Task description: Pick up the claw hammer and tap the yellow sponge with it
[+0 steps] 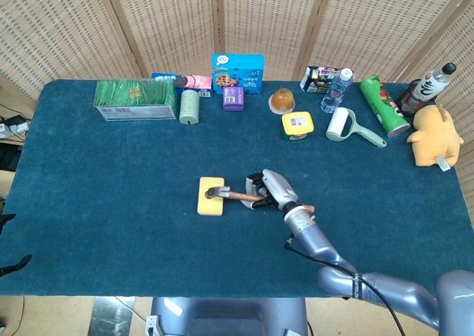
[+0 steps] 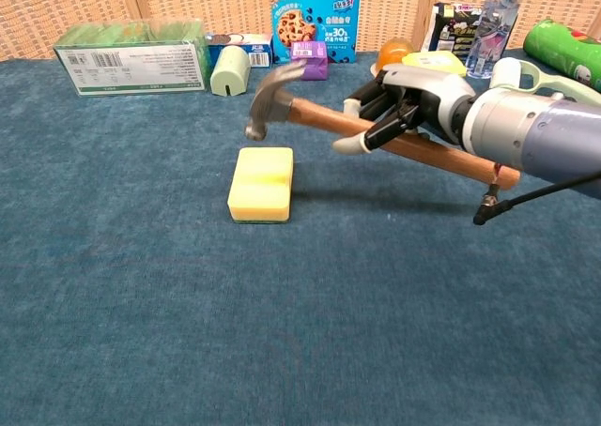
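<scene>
My right hand (image 2: 399, 102) (image 1: 266, 188) grips the claw hammer (image 2: 376, 137) around its wooden handle, lifted off the table. The metal hammer head (image 2: 269, 99) (image 1: 215, 193) hangs above the yellow sponge (image 2: 262, 184) (image 1: 209, 196), over its far right part, with a gap showing between head and sponge in the chest view. The sponge lies flat on the blue table (image 1: 111, 195) near the middle. The handle's end (image 2: 505, 176) points to the right and slightly down. My left hand's fingers appear at the left edge of the head view.
Along the table's far edge stand a green box (image 1: 135, 99), a cookie box (image 1: 238, 72), a purple box (image 1: 232, 98), a yellow-lidded tub (image 1: 297, 125), a water bottle (image 1: 337, 89), a lint roller (image 1: 344, 125), a green can (image 1: 383, 103) and a yellow plush toy (image 1: 433, 136).
</scene>
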`<state>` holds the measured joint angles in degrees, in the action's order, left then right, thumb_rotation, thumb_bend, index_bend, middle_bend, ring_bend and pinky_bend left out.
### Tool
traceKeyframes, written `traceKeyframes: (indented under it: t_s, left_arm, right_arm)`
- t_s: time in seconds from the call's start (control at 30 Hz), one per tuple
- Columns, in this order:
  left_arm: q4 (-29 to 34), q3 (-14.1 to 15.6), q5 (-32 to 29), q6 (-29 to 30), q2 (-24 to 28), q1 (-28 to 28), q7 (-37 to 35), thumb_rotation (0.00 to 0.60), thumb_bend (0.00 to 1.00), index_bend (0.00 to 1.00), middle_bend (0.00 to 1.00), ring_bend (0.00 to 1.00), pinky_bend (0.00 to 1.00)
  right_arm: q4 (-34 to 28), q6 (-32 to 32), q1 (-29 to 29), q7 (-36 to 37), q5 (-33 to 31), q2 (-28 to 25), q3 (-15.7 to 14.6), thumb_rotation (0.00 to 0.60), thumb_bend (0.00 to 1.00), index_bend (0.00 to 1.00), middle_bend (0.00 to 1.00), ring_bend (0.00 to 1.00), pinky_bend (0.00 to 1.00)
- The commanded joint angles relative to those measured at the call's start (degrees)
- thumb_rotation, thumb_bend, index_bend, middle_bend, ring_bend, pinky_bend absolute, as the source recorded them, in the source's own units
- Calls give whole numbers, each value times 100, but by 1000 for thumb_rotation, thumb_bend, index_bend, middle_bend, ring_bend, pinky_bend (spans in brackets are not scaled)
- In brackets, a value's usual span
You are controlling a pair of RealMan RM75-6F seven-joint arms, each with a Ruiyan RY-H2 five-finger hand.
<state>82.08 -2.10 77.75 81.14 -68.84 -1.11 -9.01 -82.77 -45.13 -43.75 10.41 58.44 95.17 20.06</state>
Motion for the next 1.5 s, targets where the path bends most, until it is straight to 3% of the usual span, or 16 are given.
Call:
traceKeyframes:
  t_s: [0.03, 0.17, 0.33, 0.4, 0.57, 0.7, 0.97, 1.27, 1.5]
  left_arm:
    - [5, 2, 5, -6, 0, 2, 7, 600, 203, 151, 160, 76, 93]
    - [3, -5, -1, -29, -1, 12, 16, 600, 202, 150, 161, 76, 93]
    - [-11, -10, 10, -66, -14, 37, 11, 600, 202, 150, 160, 76, 93]
    - [-21, -14, 11, -83, -20, 48, 4, 600, 203, 150, 160, 76, 93]
    - [-51, -15, 51, -123, -49, 90, -17, 600, 202, 150, 160, 76, 93]
    - [-49, -1, 100, -143, -78, 118, -20, 600, 202, 150, 160, 76, 93]
    - [-28, 10, 103, -123, -68, 105, 2, 600, 202, 150, 160, 76, 93]
    - [-25, 11, 62, -136, -50, 92, 13, 600, 203, 150, 161, 76, 93]
    - [-96, 7, 7, -198, -82, 95, -42, 600, 202, 149, 161, 76, 93]
  right_arm:
    - [317, -105, -310, -913, -25, 190, -257, 600, 366, 872, 1000, 1000, 1000]
    - [371, 52, -616, -2031, -521, 149, -489, 600, 361, 874, 1000, 1000, 1000]
    - [166, -296, -907, -3373, -1473, 107, -638, 600, 365, 881, 1000, 1000, 1000]
    - [-18, -437, -948, -3584, -1768, 59, -600, 600, 369, 881, 1000, 1000, 1000]
    - [-869, -222, -763, -2900, -2300, -398, -161, 600, 371, 881, 1000, 1000, 1000]
    - [-1315, 93, -500, -2026, -2308, -759, 168, 600, 374, 881, 1000, 1000, 1000]
    - [-1377, 641, -286, -986, -2195, -917, 350, 600, 373, 881, 1000, 1000, 1000]
    - [-1108, 810, -318, -490, -1998, -812, 355, 600, 373, 881, 1000, 1000, 1000]
    - [-529, 284, -606, -1058, -1965, -432, 0, 600, 381, 881, 1000, 1000, 1000]
